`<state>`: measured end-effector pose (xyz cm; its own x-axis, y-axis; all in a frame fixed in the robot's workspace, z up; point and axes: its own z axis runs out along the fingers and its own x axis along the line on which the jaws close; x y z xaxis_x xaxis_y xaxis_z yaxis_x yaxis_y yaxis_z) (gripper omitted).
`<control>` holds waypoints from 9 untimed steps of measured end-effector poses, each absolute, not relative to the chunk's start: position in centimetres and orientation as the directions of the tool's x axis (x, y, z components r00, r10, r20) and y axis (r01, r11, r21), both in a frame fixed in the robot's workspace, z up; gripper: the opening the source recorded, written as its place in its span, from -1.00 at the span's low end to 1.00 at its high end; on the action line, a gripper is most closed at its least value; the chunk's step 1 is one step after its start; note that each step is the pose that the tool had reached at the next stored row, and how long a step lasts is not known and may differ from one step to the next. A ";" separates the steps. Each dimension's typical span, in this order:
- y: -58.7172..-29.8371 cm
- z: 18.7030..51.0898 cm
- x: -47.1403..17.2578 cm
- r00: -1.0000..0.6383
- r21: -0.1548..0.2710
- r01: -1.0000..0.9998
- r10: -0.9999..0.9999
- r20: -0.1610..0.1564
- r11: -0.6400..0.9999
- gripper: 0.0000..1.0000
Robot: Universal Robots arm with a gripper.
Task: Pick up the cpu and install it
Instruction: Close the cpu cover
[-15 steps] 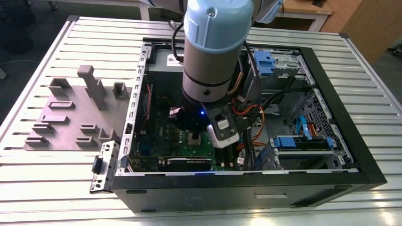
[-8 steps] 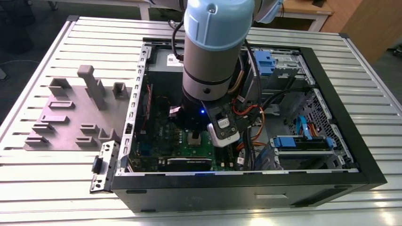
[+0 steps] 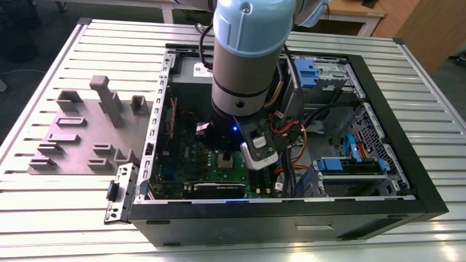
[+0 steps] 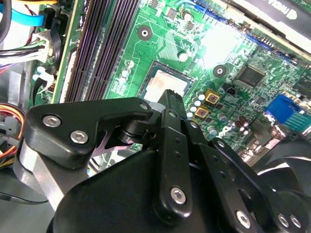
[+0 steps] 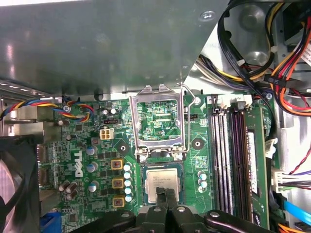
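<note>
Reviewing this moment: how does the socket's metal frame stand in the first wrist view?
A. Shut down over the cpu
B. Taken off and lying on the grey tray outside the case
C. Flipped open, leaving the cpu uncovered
C: the metal frame stands flipped open with the board showing through its window. The cpu lies uncovered in the socket beside it, at the tool.

Green motherboard [image 5: 97, 160] in a black computer case [image 3: 291, 224]

The cpu [image 5: 163, 182] is silvery-grey with a paler rim, and the socket frame [image 5: 138, 121] beside it is bright silver. The gripper [image 5: 166, 195] is black. The memory slots [image 5: 228, 155] run in black and purple stripes, and the power cables [image 5: 286, 63] are red, yellow, orange and black. The arm [image 3: 251, 49] is pale blue-grey above a dark band. The drive caddy [image 3: 350, 164] is blue. The table [image 3: 58, 218] is silver with parallel ribs, and the fixture block [image 3: 73, 142] is dull mauve-grey.
</note>
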<state>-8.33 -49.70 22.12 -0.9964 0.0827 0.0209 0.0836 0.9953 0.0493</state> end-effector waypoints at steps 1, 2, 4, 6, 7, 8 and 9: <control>-49.7 22.1 -8.3 -0.996 0.049 0.084 0.083 0.021 0.995 -0.79; -49.7 22.2 -8.3 -0.996 0.049 0.084 0.083 0.021 0.995 -0.79; -49.7 22.3 -8.3 -0.996 0.049 0.084 0.083 0.021 0.995 -0.79; -49.7 22.7 -8.3 -0.996 0.049 0.084 0.083 0.021 0.995 -0.79; -49.7 22.7 -8.3 -0.996 0.049 0.084 0.083 0.021 0.995 -0.79; -49.7 22.7 -8.3 -0.996 0.049 0.084 0.083 0.021 0.995 -0.79; -49.7 22.7 -8.3 -0.996 0.049 0.084 0.083 0.021 0.995 -0.79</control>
